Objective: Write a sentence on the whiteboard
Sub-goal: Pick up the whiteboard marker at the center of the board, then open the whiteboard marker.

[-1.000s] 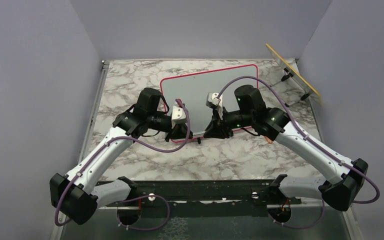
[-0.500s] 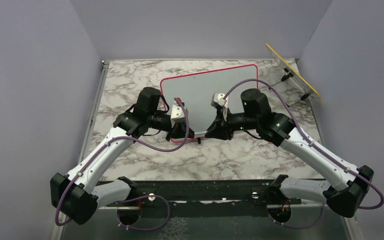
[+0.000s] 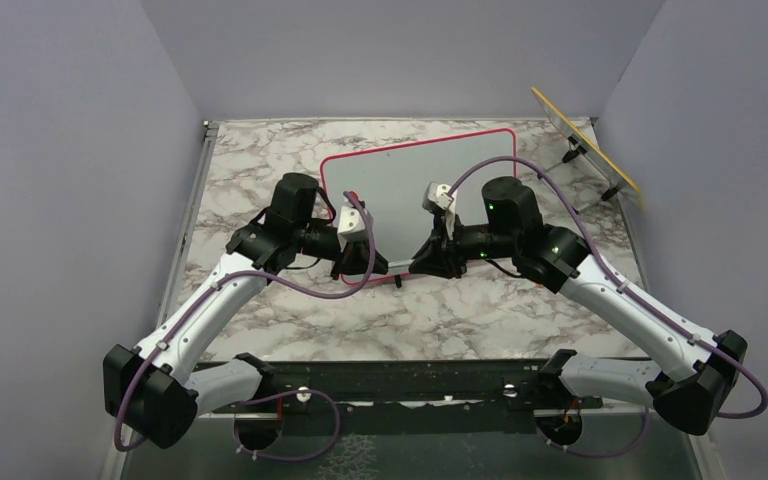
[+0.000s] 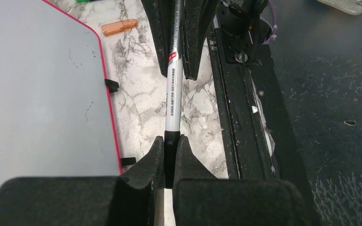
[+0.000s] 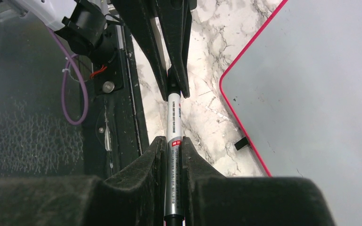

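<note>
Arms, top view?
Both elbows bent inward; I see left gripper (image 3: 374, 270) and right gripper (image 3: 413, 267) nose to nose at centre frame, by the near edge of the whiteboard (image 3: 430, 170).
Wrist views?
Each clamped on one marker (image 4: 174, 89): left on its black end, right on its barrel.

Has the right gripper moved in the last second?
Yes. The right gripper shifted slightly upward by the whiteboard's near edge, fingers shut on the marker.
</note>
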{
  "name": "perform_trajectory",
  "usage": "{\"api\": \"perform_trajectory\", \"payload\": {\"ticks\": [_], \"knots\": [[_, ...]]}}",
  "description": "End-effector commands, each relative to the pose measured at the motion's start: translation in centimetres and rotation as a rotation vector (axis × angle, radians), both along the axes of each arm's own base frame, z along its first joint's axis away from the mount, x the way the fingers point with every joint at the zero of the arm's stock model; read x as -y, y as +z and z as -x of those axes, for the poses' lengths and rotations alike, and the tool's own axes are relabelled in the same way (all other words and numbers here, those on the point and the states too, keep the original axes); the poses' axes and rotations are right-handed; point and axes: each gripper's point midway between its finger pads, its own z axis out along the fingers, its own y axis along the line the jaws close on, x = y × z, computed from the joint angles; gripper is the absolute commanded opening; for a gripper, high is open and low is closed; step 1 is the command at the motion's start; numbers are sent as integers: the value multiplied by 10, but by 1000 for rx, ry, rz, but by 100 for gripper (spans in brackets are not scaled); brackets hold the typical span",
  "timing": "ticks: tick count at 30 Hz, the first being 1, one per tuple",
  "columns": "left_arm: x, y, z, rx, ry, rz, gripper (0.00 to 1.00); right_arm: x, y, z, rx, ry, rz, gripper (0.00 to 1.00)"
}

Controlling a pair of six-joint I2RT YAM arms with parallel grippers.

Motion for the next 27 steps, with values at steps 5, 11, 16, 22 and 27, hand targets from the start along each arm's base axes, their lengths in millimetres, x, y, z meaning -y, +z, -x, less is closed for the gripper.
{"api": "perform_trajectory", "payload": {"ticks": [5, 11, 16, 22, 27], "knots": [[2, 2, -3, 7, -18, 38, 0, -9, 24, 1, 49, 23, -101, 22], [3, 2, -4, 6, -15, 41, 0, -10, 25, 1, 47, 19, -108, 22], [2, 1, -5, 7, -8, 39, 0, -8, 22, 3, 45, 26, -98, 12], [-1, -1, -6, 12, 1, 38, 0, -3, 21, 1, 56, 3, -77, 1], [-5, -8, -13, 19, 36, 16, 0, 3, 32, 2, 86, -14, -81, 1]]}}
